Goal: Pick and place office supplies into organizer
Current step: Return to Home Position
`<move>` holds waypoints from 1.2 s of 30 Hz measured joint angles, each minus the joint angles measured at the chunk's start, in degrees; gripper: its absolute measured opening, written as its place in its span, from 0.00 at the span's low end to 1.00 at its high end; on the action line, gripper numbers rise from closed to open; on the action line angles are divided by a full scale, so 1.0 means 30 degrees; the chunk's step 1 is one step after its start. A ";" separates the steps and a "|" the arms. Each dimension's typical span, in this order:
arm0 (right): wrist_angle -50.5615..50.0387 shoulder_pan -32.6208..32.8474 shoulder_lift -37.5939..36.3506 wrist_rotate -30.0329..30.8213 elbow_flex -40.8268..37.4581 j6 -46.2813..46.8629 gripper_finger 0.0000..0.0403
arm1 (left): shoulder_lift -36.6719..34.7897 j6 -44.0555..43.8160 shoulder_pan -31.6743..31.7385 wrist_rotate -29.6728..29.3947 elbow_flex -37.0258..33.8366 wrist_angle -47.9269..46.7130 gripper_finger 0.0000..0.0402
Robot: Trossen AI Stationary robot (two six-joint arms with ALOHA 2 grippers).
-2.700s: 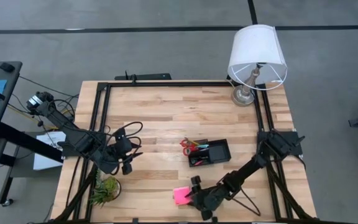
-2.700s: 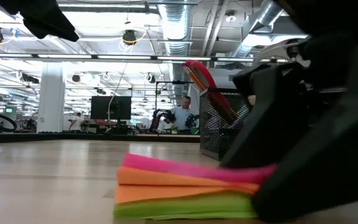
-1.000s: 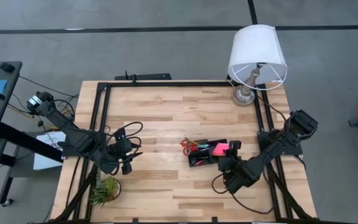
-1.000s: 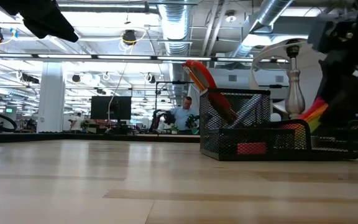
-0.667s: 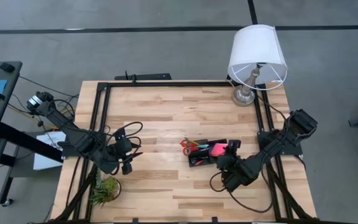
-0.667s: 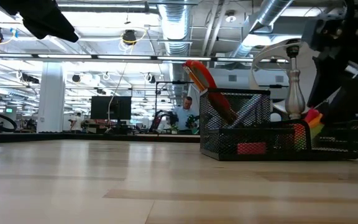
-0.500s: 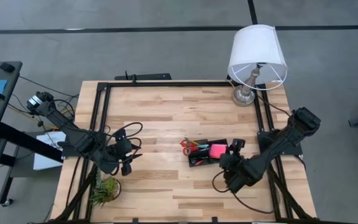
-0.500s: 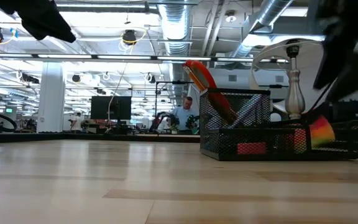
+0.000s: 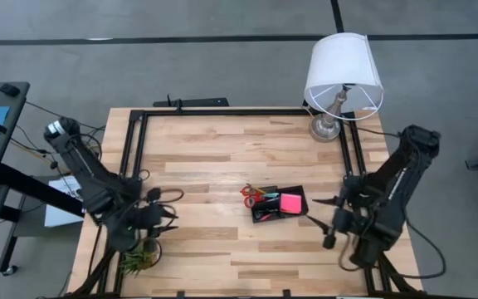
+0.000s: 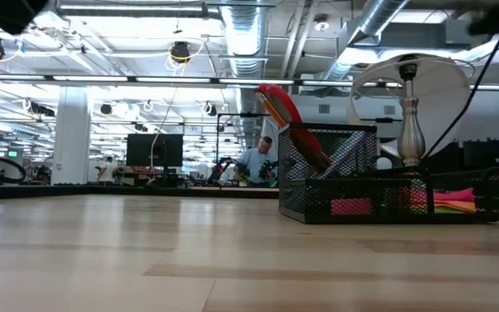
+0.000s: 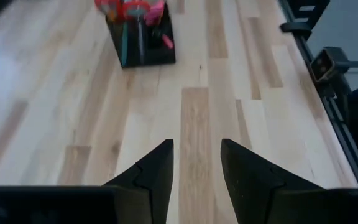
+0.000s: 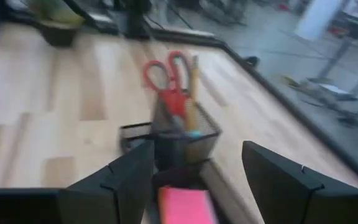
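Table (image 9: 222, 149): pale butcher-block planks in a black metal frame. High view: organizer (image 9: 272, 213), a black rectangular tray, at mid-table; scissors (image 9: 251, 195) with red loop handles at its end nearer the left arm; a square pink pad (image 9: 290, 202) lying flat in the compartment at its other end. Lamp (image 9: 344, 71), white drum shade on a turned metal base, at the far right corner; spiky green plant (image 9: 139, 257) at the near left edge. Left gripper (image 9: 163, 214) near the plant, well apart from the tray; right gripper (image 9: 324, 221) just beside the tray's pad end, touching nothing. Low view: the organizer is wire mesh, a tall cup with a low tray joined; the scissors stand tilted in the cup; the pad shows pink, orange and green layers. A person (image 10: 254, 160) sits far behind. Left wrist view: dark wedge fingers slightly apart, nothing between them. Right wrist view: fingers spread wide, empty, the pad beyond them; a yellow pencil (image 12: 193, 93) leans beside the scissors.
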 joint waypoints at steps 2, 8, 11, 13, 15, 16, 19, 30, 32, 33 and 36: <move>0.1703 0.1272 -0.0373 0.0779 -0.1740 0.0994 0.59 | 0.0000 -0.0184 -0.1525 -0.1602 0.0000 -0.0452 0.31; 0.6432 0.3191 -0.1364 0.5119 -0.5703 0.1626 0.60 | 0.0000 -0.2005 -0.6003 -0.6998 -0.0042 -0.3108 0.31; 0.6560 0.2270 -0.2022 0.5218 -0.6121 0.1581 0.60 | -0.0099 -0.2029 -0.7067 -1.0931 -0.0904 -0.2335 0.31; 0.7377 0.1399 -0.2519 0.4985 -0.6080 0.1454 0.60 | -0.0131 -0.2859 -0.6934 -1.1504 -0.1756 -0.0270 0.30; 0.8986 0.0634 -0.2915 0.3889 -0.5944 0.0534 0.60 | -0.0024 -0.3582 -0.6370 -1.1104 -0.2643 0.2564 0.29; 1.0106 0.0308 -0.3093 0.3104 -0.5836 -0.0318 0.60 | 0.0024 -0.3428 -0.6035 -1.0469 -0.3024 0.4288 0.28; 1.4723 -0.0504 -0.3703 0.0558 -0.5245 -0.5667 0.60 | 0.0035 0.0780 -0.4653 -0.6604 -0.3503 0.9244 0.27; 2.0463 -0.3791 -0.6431 -0.6964 -0.4533 -2.1731 0.60 | -0.3006 1.3753 0.1355 0.6032 -0.3490 0.8195 0.27; 1.8333 -0.4407 -0.7358 -0.7681 -0.4632 -2.0437 0.60 | -0.4126 1.2340 0.1929 0.5770 -0.3490 0.6286 0.27; 1.7724 -0.4776 -0.7828 -0.7977 -0.4752 -2.0068 0.60 | -0.4702 1.2014 0.2215 0.5844 -0.3529 0.5777 0.27; 1.7878 -0.5948 -0.9260 -0.8639 -0.5749 -2.0036 0.60 | -0.6574 1.3709 0.2701 0.7300 -0.4661 0.7306 0.27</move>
